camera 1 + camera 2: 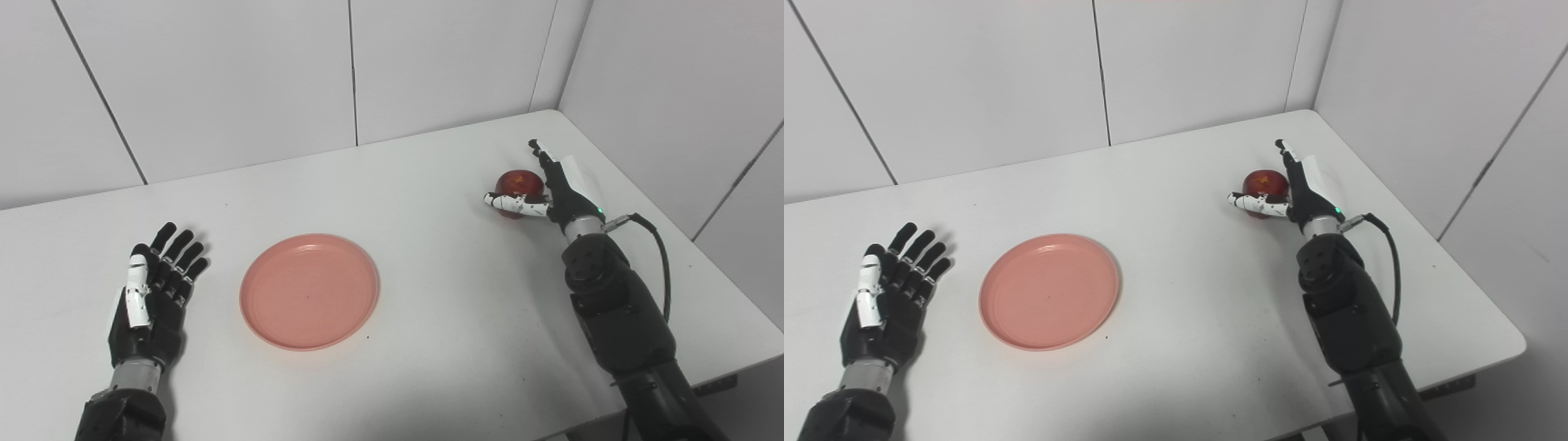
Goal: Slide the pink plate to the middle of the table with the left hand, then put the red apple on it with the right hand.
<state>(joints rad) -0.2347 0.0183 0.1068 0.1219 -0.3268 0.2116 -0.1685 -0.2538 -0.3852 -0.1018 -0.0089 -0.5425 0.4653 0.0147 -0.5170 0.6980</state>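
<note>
Pink plate [309, 291] is lying left of centre on our white bench [429, 294]. Our left hand [153, 294] is resting beside it, fingers [180, 245] spread and empty. Our right hand [551, 190] is cupping the red apple [519, 182] at the far right, thumb across its front, fingers not yet clamping.

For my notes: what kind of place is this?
Probably a robot test cell: a bare white table in a corner of plain white wall panels, holding only a pink plate and a red apple.
</note>
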